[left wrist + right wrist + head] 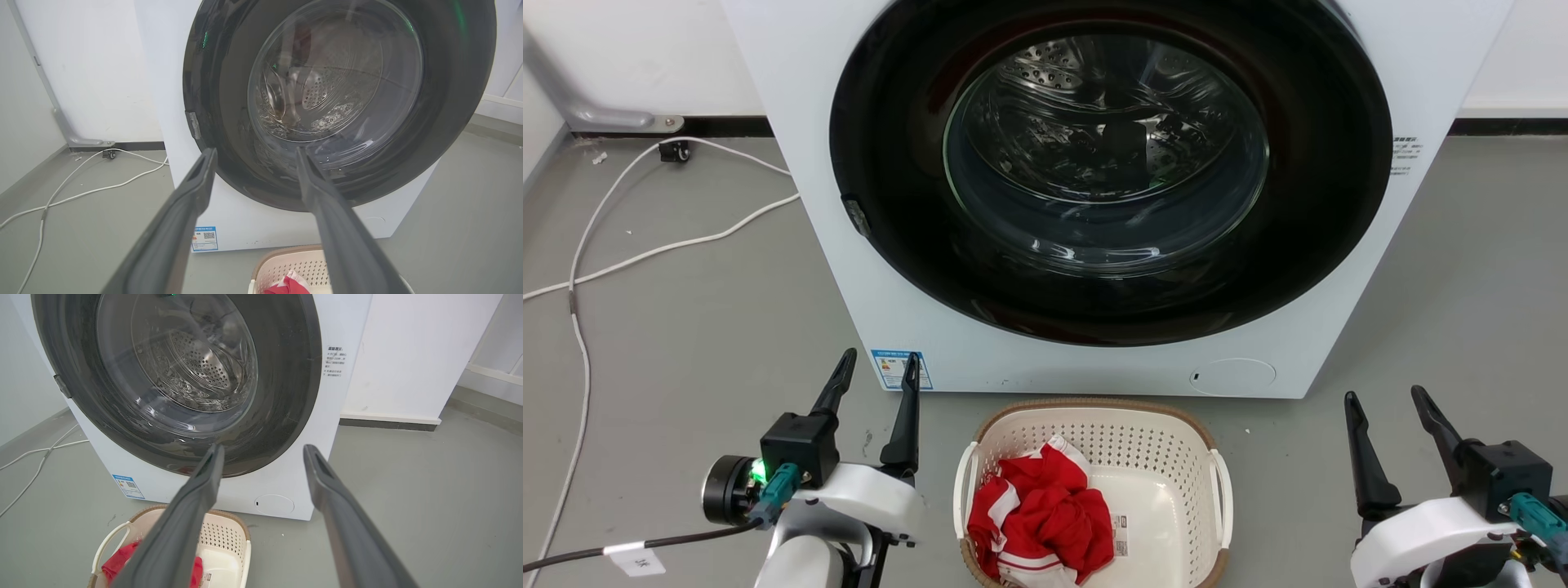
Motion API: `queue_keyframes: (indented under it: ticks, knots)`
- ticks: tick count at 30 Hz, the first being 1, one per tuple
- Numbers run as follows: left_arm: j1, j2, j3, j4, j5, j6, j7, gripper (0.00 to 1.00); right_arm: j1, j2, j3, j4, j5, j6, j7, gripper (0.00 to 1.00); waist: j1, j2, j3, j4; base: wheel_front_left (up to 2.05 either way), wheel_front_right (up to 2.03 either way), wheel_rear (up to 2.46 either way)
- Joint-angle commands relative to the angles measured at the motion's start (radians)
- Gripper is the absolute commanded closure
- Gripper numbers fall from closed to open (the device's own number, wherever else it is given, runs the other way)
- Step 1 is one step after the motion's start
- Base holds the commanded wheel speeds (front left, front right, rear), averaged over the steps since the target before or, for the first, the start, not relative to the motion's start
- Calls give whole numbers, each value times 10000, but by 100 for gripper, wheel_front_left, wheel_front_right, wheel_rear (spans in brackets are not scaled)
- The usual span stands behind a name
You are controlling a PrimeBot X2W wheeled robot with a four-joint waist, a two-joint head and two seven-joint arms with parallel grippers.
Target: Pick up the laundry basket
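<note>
Nothing grabbed yet; left gripper [876,367] and right gripper [1387,400] both spread wide, flanking the laundry basket [1168,445] on the floor; next, reach its side handles.

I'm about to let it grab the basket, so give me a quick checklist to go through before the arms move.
1. Left gripper open: ok.
2. Right gripper open: ok.
3. Basket upright on the floor between the grippers: ok.
4. Left handle and right handle uncovered: ok.
5. Red clothes inside the basket: ok where seen; the near edge is cut off, cannot tell.
6. Basket apart from the washer: ok, a narrow gap in the right wrist view.
</note>
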Motion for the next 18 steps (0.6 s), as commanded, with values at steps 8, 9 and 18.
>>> queue_keyframes:
  ticks: [8, 9, 18]
  knots:
    - [-134, 47, 29, -3, 578, 114, -201, 0, -106, 54, 56, 34, -637, -3, -232, 0, 0, 0, 15, 1, 0, 0, 0]
    - [-128, 52, 36, -9, 576, 120, -208, 0, -114, 53, 57, 50, -619, -3, -249, 0, 0, 0, 21, 2, 0, 0, 0]
    - [35, 19, 82, 41, 403, 111, -196, 0, -144, 52, 9, 157, -502, -3, -287, 0, 0, 0, 25, 13, 0, 0, 0]
